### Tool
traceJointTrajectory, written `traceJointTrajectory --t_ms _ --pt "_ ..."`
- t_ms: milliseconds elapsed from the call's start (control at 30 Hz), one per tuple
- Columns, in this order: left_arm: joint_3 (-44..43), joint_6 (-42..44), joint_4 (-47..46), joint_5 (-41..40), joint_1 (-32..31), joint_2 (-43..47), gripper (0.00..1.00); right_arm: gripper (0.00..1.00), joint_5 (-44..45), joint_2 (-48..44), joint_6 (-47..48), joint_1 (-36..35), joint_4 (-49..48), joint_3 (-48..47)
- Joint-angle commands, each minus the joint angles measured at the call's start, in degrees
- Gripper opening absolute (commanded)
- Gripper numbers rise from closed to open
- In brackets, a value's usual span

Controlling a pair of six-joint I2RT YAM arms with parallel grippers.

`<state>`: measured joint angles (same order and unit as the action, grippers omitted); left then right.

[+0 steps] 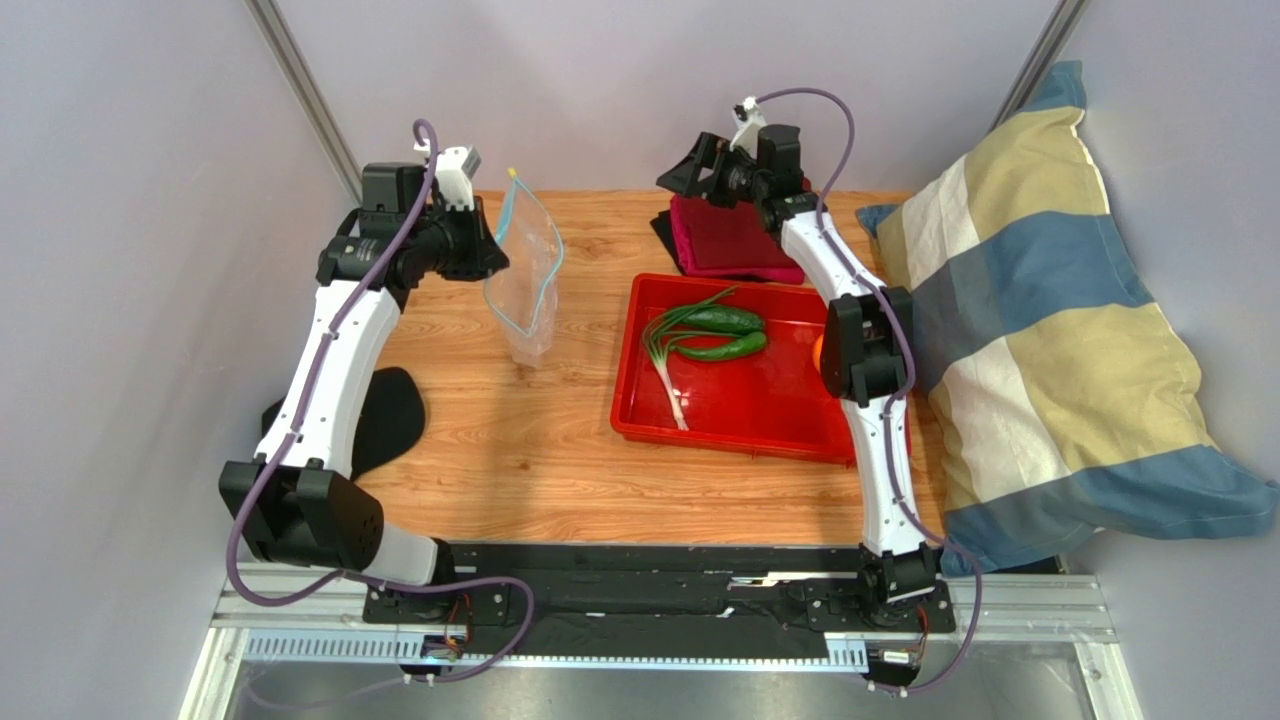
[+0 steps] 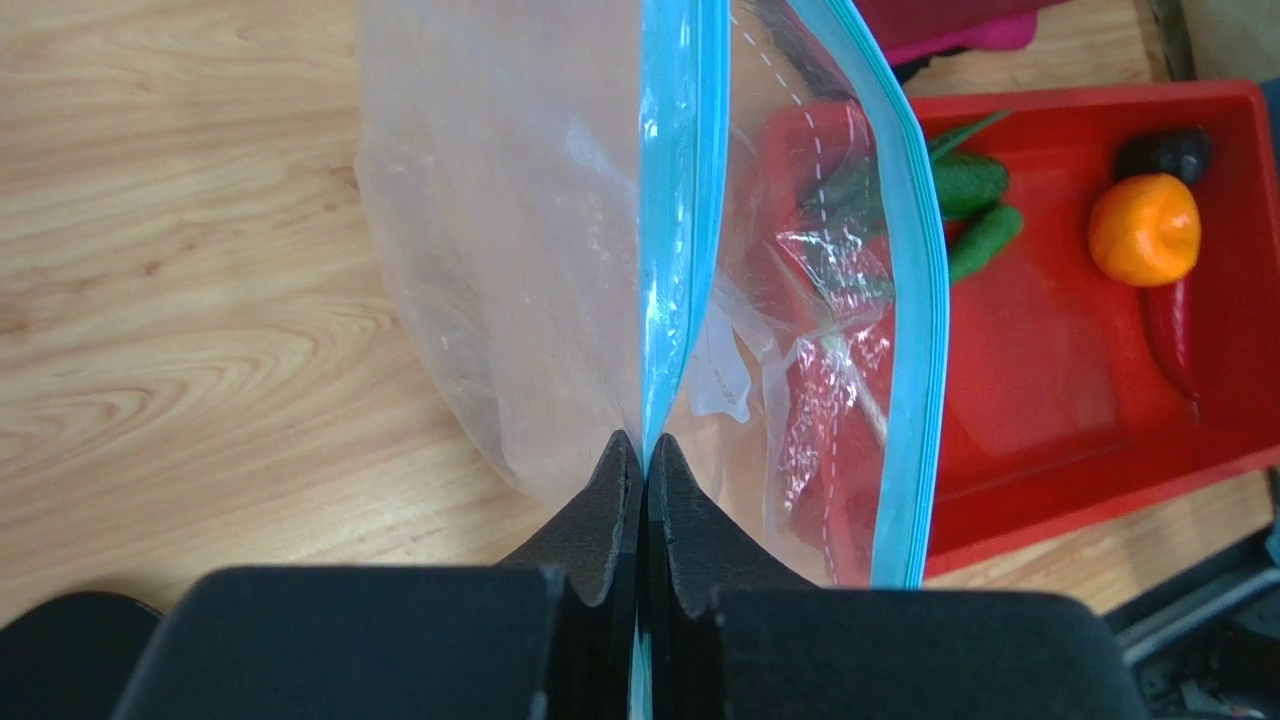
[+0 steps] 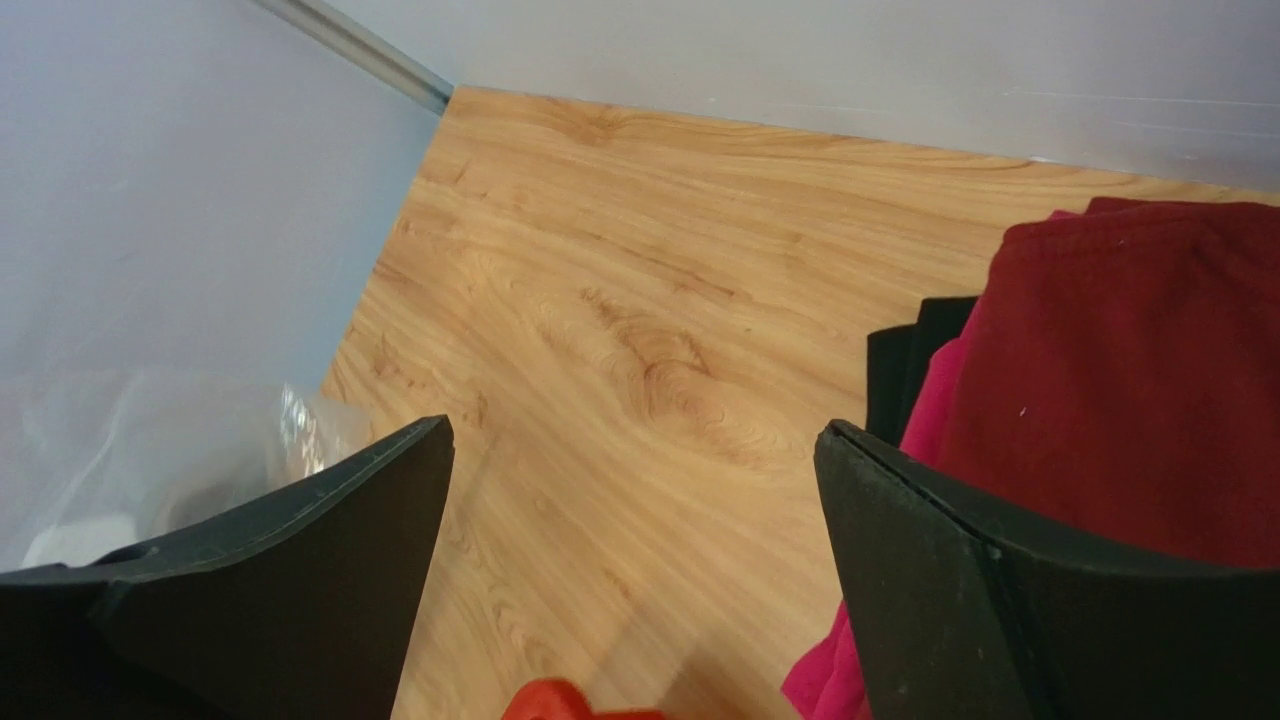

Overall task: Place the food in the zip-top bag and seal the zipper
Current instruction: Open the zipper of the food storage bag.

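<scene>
**Desk:** What does your left arm have?

**Operator:** My left gripper (image 2: 645,458) is pressed together, pinching the bluish zipper (image 2: 670,225) of the clear zip-top bag (image 1: 528,293). The bag hangs upright over the left of the bench (image 1: 496,465), with its mouth gaping toward the red tray (image 1: 751,402).

**Desk:** And the food?

**Operator:** It all lies in the tray, just right of the bag. Two long green vegetables (image 1: 732,320) lie side by side, with a green onion (image 1: 669,387) against them. By the tray's right wall I see an orange fruit (image 2: 1145,228). A small dark round piece (image 2: 1166,152) sits just beside it on one side and a red chili (image 2: 1169,338) on the other.

**Desk:** The right arm?

**Operator:** My right gripper (image 3: 631,450) is spread wide, gripping nothing. It hovers near the bench's far edge over bare wood, beside a folded dark red cloth (image 3: 1142,375). A striped pillow (image 1: 1052,345) lies off the bench's right side.
</scene>
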<state>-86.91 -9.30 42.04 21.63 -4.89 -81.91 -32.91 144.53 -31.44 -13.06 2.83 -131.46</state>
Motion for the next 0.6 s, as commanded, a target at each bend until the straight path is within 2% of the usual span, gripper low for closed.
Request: traceJointTrajectory --t_ms 0,133,267,367,467,500,567 --pt "-4.05 1.83 -5.38 -4.22 0.05 -2.55 0.0 0.92 -2.07 -9.26 5.78 -0.47 6.58 0.85" --pt "-7.74 1.13 -7.23 -5.37 0.05 -7.64 0.0 0.85 -3.74 -9.35 6.57 -1.62 7.89 0.06" --pt "-12.04 0.6 -6.89 -4.93 -0.04 -12.82 0.0 0.88 -5.42 -11.45 9.8 -1.27 8.94 1.55" --pt "-12.32 1.39 -7.41 -5.1 -0.04 -13.89 0.0 0.94 -4.19 -15.67 17.6 -0.04 14.38 5.33" --pt "-11.88 3.23 -7.59 -5.54 -0.04 -14.77 0.0 0.95 -4.18 -19.8 23.86 1.89 23.25 8.06" --pt "-11.79 4.28 -7.59 -5.46 -0.04 -15.21 0.0 0.95 -4.18 -20.42 28.41 2.33 29.97 7.89" --pt "-11.79 5.08 -6.54 -5.46 -0.12 -16.08 0.0 0.97 -3.14 -22.09 34.4 3.3 37.21 6.31"
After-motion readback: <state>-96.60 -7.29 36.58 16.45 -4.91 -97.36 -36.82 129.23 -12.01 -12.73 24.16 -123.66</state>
